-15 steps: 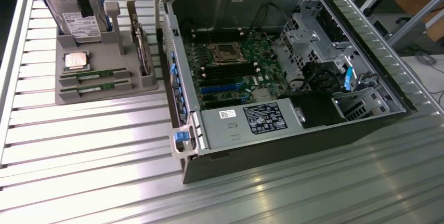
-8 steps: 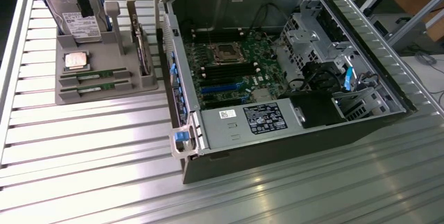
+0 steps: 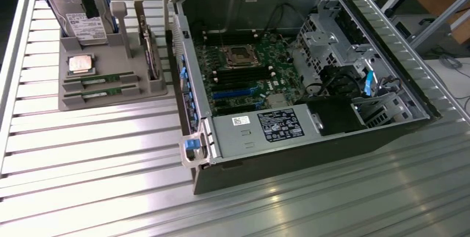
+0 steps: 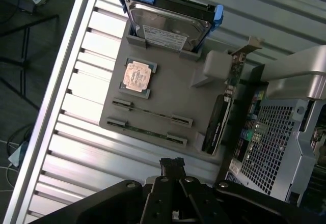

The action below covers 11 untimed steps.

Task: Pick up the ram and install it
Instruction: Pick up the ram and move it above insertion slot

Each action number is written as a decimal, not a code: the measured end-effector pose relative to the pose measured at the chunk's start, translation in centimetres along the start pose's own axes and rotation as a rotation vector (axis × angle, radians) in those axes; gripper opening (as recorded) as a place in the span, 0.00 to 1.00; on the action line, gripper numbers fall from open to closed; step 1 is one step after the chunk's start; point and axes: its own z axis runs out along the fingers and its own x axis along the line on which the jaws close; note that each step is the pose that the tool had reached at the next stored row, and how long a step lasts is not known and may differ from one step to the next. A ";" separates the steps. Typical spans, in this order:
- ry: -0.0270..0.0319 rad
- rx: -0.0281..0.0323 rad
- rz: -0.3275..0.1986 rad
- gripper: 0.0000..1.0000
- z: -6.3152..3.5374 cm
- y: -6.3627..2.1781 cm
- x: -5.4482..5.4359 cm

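My gripper (image 4: 171, 164), clenched on nothing, hangs near the ram (image 4: 147, 131): light, stiff, fragile, I judge, best pinched mid-length across its flat faces.

Ahead of and below the tool (image 4: 172, 163), the two ram sticks (image 4: 152, 113) lie low in the gray holder (image 4: 173, 89) with nothing over them. Past them the upright hard drive (image 4: 168, 28) stands tall. The standing card (image 4: 220, 124) and the computer case (image 4: 280, 127) rise alongside; bare desk (image 4: 76, 147) lies open opposite
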 end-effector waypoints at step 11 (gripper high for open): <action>0.0012 -0.0007 -0.026 0.11 0.00 0.00 0.0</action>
